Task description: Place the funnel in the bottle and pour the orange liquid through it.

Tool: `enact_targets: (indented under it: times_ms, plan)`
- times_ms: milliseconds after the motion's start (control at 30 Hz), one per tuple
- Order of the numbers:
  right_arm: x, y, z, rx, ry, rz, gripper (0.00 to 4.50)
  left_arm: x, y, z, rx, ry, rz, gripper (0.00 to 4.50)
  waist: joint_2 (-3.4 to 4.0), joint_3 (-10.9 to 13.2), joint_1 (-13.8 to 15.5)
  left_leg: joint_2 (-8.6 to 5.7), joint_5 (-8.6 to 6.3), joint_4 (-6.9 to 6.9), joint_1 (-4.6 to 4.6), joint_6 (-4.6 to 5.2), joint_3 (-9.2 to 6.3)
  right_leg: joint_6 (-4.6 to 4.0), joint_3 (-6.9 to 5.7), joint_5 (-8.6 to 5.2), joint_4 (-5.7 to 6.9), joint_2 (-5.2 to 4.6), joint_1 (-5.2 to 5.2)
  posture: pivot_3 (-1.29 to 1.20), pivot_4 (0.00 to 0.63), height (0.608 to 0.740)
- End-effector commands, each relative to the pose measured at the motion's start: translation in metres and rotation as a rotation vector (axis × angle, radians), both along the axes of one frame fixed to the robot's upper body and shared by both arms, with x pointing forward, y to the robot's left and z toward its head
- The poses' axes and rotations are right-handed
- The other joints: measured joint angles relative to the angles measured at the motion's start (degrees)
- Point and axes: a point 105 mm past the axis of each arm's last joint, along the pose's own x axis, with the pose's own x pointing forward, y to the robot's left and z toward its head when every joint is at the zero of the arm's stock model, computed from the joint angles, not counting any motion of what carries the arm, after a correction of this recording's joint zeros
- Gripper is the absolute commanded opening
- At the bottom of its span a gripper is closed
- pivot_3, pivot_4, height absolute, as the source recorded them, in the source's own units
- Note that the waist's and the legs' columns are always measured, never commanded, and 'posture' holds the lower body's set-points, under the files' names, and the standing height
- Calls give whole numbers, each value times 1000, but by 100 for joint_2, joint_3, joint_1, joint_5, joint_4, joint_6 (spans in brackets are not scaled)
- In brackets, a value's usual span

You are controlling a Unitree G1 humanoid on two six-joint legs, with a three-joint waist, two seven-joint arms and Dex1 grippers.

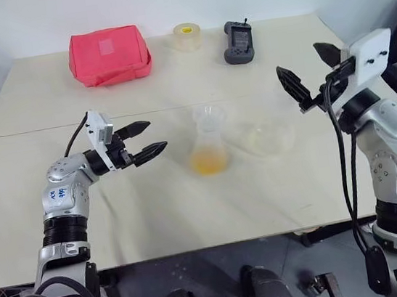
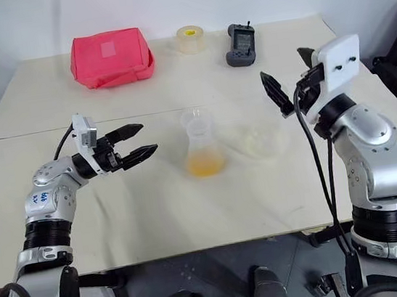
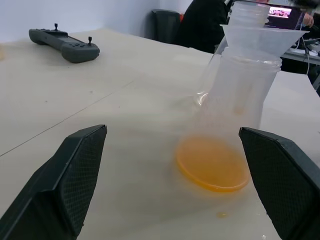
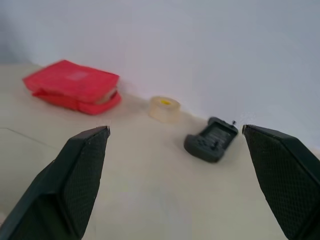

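Bottle: we see the bottle (image 1: 209,149) standing upright at the centre of the left eye frame, on the near table (image 1: 156,213), its wide base down and its narrow neck up.
Funnel: the funnel (image 1: 208,117) sits in the bottle's neck, its flared cone above the rim; in the left wrist view its cone (image 3: 263,36) spreads wider than the neck.
Orange liquid: the orange liquid (image 1: 209,163) lies as a shallow layer in the bottom of the bottle.
Cup: a wide clear cup (image 1: 265,140) stands just right of the bottle, centre-right in the frame; we cannot tell whether anything is left in it.
Left gripper: our left gripper (image 1: 144,140) hovers left of centre, pointing toward the bottle and apart from it, jaws spread and holding nothing.
Right gripper: our right gripper (image 1: 312,69) is raised at the right of the frame, above and right of the cup, jaws spread wide and empty.
Far table: along the top we see a red pouch (image 1: 108,55) at upper left, a tape roll (image 1: 188,37) with a yellow core at top centre, and a dark handheld controller (image 1: 238,41) right of it.
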Motion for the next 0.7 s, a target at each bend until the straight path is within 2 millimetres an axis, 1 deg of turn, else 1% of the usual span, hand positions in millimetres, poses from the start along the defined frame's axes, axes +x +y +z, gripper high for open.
enact_targets:
  times_ms: [33,100,233,267,333,367,400,433,500,567,633,700]
  plan:
    - [-44,24,9,-115,-22,231,4470,-10,11,6,44,-36,-28,4500,0,0,6,0,0,-3,0,0,-1,0,-1,0,-2,0,0,0,150,740]
    - [-56,24,-1,-163,32,287,4470,-15,15,1,75,-23,-51,4500,-3,-1,10,0,-1,-9,-1,1,-1,0,-4,0,-10,0,0,0,150,740]
    - [-61,22,-5,-176,58,307,4470,-17,17,-1,85,-18,-61,4500,-4,0,25,-2,-3,3,-6,6,3,0,-2,0,-22,-1,5,0,150,740]
    - [-76,12,-30,-215,157,352,4470,-26,26,-10,130,4,-81,4500,-5,0,33,-2,-3,7,-4,6,3,0,-1,0,-20,-1,9,0,150,740]
    - [-98,-8,-67,-261,309,390,4470,-43,39,-26,191,56,-119,4500,-21,-11,139,-1,-2,-5,0,7,-7,0,-6,0,-26,0,14,0,150,740]
    - [-104,-16,-79,-265,362,388,4470,-48,43,-30,199,77,-128,4500,-22,-11,152,5,-8,-25,13,-2,-15,-1,-14,-1,-30,6,20,0,150,740]
    - [-106,-23,-86,-263,385,373,4470,-49,43,-31,194,86,-128,4500,-15,-7,151,6,-11,-35,13,-3,-14,0,-17,-1,-37,9,19,0,150,740]
    - [-108,-31,-98,-262,417,360,4470,-50,44,-32,184,88,-127,4500,-11,-4,159,3,-14,-34,-1,1,0,0,-16,-1,-47,7,5,0,150,740]
    - [-111,-42,-114,-244,443,336,4470,-53,44,-35,177,89,-130,4500,-19,-2,166,-1,-19,-3,-6,10,11,9,-13,4,-55,3,14,0,150,740]
    - [-112,-46,-121,-227,462,329,4470,-53,43,-35,175,90,-131,4500,-22,-2,165,0,-17,6,19,17,0,9,-15,4,-70,3,61,0,150,740]
    - [-113,-46,-127,-244,467,331,4470,-52,42,-31,153,75,-117,4500,-22,-2,152,-1,-14,12,26,24,2,6,-7,3,-73,1,69,0,150,740]
    - [-111,-46,-128,-246,459,331,4470,-52,40,-28,143,61,-116,4500,-22,-2,148,-1,-10,13,32,23,3,2,0,4,-65,1,69,0,150,740]
